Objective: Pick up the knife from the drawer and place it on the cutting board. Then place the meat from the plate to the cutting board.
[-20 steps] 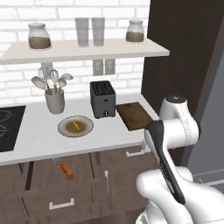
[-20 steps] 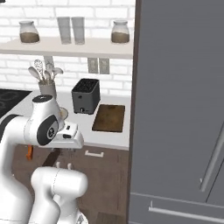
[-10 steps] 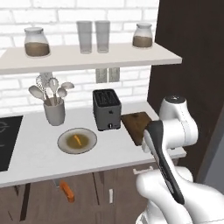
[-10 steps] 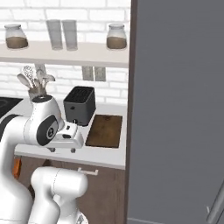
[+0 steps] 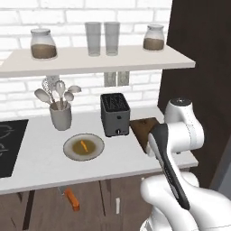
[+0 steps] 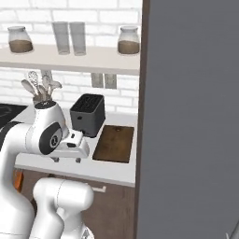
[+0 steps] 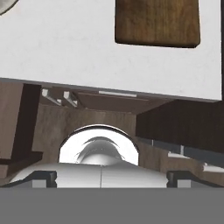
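The knife lies with its orange handle in the open drawer under the counter. On the counter, the round plate carries the small orange meat. My arm partly covers the dark cutting board right of the toaster; the board shows whole in the right base view and at the top of the hand view. My gripper hangs over the counter's front edge, left of the board. It is open and holds nothing, its fingertips wide apart.
A black toaster stands between plate and board, and a utensil holder sits further left. A cooktop is at the far left. The shelf holds jars and glasses. A tall dark fridge walls off the right.
The whole picture has shifted and grown as the base drove closer, toward the right end of the counter. The counter things have stayed put. The gripper remains open.
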Available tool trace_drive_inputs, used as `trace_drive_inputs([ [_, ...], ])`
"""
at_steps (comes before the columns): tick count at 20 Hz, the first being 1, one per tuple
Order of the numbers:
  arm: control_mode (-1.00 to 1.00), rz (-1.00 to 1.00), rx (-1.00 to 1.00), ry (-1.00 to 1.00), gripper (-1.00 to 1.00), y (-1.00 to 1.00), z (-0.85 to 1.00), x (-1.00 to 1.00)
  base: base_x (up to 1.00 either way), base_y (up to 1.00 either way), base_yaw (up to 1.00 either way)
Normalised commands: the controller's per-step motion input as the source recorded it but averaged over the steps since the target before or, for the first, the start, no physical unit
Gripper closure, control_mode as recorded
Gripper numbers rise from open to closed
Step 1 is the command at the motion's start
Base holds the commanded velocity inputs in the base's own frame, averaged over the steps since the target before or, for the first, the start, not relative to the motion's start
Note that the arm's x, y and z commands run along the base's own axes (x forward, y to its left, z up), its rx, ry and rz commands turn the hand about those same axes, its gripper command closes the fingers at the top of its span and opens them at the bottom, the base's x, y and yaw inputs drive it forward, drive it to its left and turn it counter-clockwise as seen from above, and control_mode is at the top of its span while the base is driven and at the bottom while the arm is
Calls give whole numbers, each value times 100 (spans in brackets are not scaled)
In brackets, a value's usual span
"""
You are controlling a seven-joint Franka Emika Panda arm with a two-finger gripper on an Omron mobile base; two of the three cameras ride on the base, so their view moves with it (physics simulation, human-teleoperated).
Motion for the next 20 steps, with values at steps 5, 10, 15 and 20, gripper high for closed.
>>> trace_drive_inputs([
  [5,100,0,0,0,-100,0,0,0,24,-1,24],
  [10,100,0,0,0,-100,0,0,0,20,-9,29],
  [15,100,0,0,0,-100,0,0,0,15,-31,31],
  [20,100,0,0,0,-100,0,0,0,20,-42,30],
])
